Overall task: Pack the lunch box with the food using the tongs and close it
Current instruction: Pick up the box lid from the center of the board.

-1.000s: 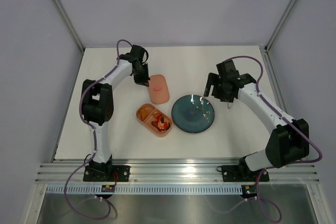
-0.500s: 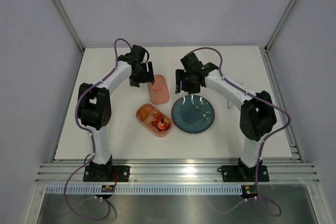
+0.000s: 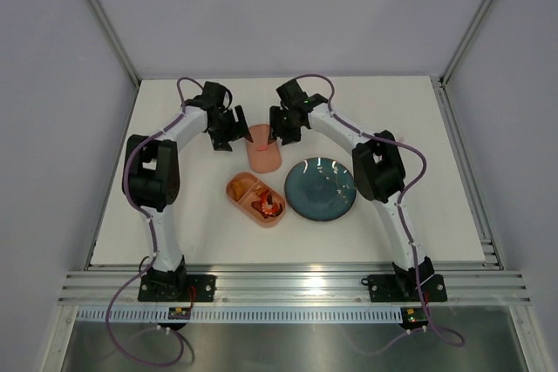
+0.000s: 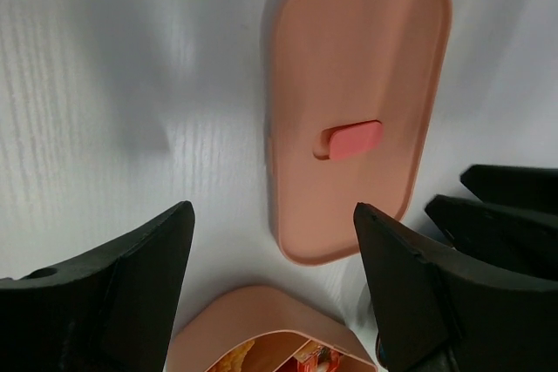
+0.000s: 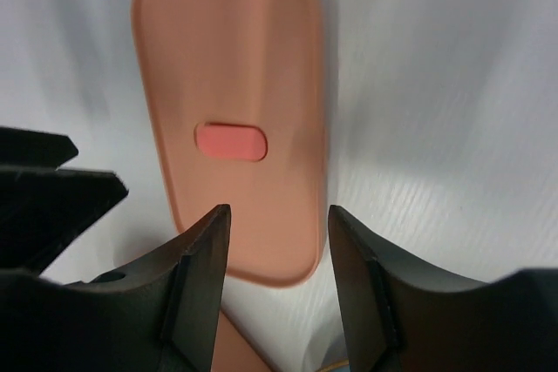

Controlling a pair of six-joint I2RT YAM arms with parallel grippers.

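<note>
Swinging the right gripper across from the plate to the lid, jaws parted, and springing the left gripper open beside it, leaving that lid flat on the table behind the filled lunch box, likely readying the close.

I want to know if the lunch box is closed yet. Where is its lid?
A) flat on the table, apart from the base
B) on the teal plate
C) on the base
A: the lid lies flat on the table, a gap between it and the open base.
</note>
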